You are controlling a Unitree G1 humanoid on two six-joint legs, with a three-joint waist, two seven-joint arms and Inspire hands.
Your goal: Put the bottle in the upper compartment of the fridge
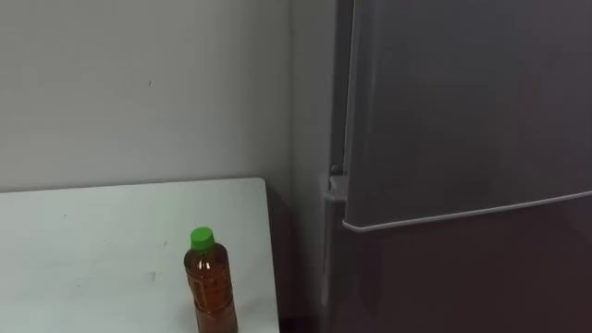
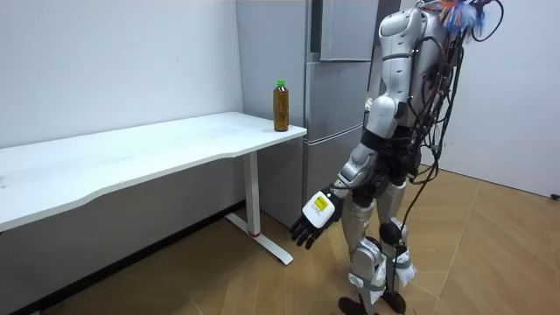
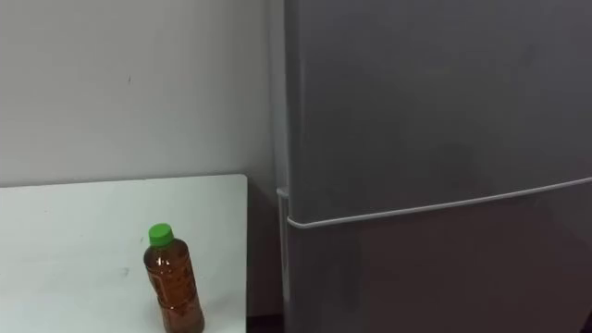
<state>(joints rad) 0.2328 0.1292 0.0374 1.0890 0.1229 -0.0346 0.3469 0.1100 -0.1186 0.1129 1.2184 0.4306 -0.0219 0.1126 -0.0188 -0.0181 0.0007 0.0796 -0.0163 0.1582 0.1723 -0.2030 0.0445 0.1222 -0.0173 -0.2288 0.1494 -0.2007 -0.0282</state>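
The bottle [image 1: 211,282] stands at the table [image 1: 92,231] edge beside the open fridge [image 1: 462,111], the left hand [image 2: 317,217] hangs loose-fingered and empty, so a clumsy reach could knock it off.

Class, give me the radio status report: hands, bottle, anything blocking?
Left hand open, hanging low beside the robot. Bottle upright near table corner, untouched. Upper fridge door open, not blocking the way in.
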